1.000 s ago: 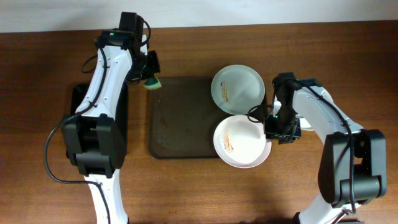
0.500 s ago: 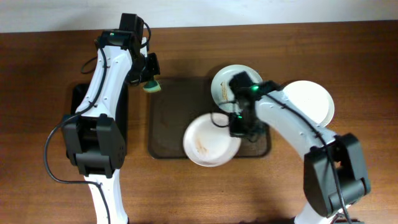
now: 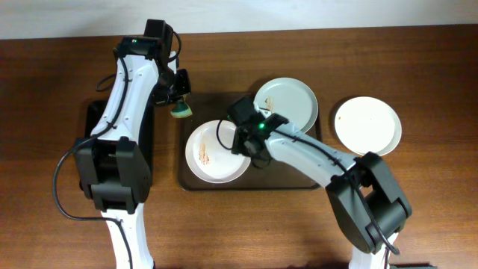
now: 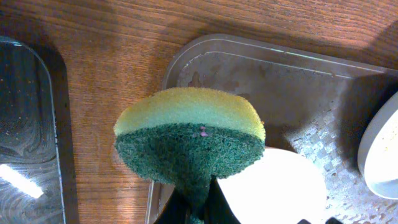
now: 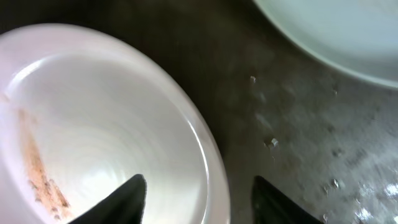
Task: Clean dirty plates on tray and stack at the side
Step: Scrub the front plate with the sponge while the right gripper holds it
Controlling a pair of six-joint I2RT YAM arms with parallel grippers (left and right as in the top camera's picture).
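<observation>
A white plate (image 3: 216, 153) with brown smears lies on the left half of the dark brown tray (image 3: 224, 110). My right gripper (image 3: 245, 142) is open and straddles its right rim, one finger inside and one outside (image 5: 202, 196). In the right wrist view the smeared plate (image 5: 93, 137) fills the left. A pale blue-green plate (image 3: 287, 104) with smears lies on the tray's far right corner. A second white plate (image 3: 367, 125) lies on the table to the right. My left gripper (image 4: 199, 205) is shut on a yellow-green sponge (image 4: 189, 130), held above the tray's far left corner (image 3: 181, 110).
A narrow black tray (image 3: 95, 119) lies left of the brown tray, under my left arm. The brown tray's textured surface (image 4: 249, 68) shows wet spots (image 5: 298, 124). Bare wooden table surrounds both trays.
My right arm has swung left across the tray, and the smeared white plate has moved with it from the tray's right edge to its left half. The left arm has barely moved.
</observation>
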